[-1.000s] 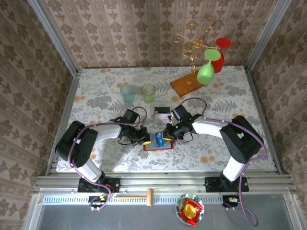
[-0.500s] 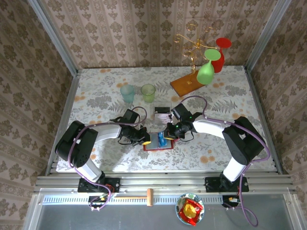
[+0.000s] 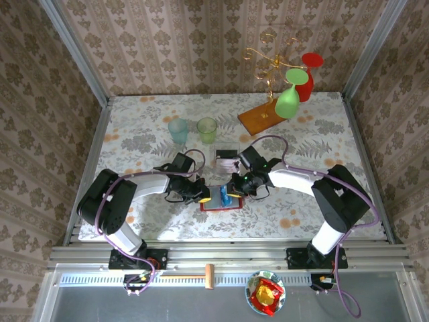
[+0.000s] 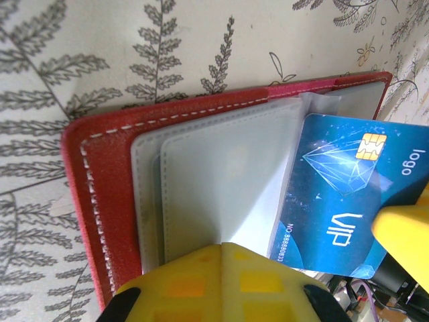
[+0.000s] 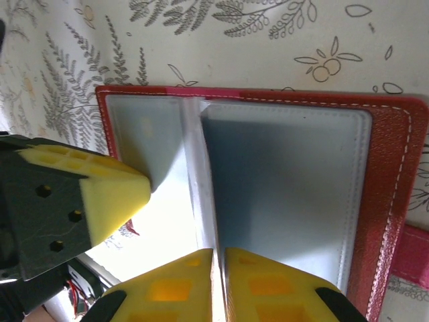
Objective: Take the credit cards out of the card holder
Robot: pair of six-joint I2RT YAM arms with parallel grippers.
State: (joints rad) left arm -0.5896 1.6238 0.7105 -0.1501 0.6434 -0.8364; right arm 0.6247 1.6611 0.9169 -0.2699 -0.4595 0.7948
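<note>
The red card holder lies open on the table between my two grippers, its clear sleeves facing up. A blue credit card marked VIP sticks well out of a sleeve on the right. My left gripper is shut, its yellow tips pressed down on the near sleeve. My right gripper is closing on the thin edge of that blue card, seen edge-on over the holder. From above, the left gripper and right gripper flank the blue card.
Behind the holder lies a small pale flat rectangle. Farther back stand a blue cup and a green cup. At the back right a wooden base board carries a gold wire rack with a green glass and a red glass.
My right gripper has crept slightly to the left over the holder with the blue card in it. The left arm has stayed put.
</note>
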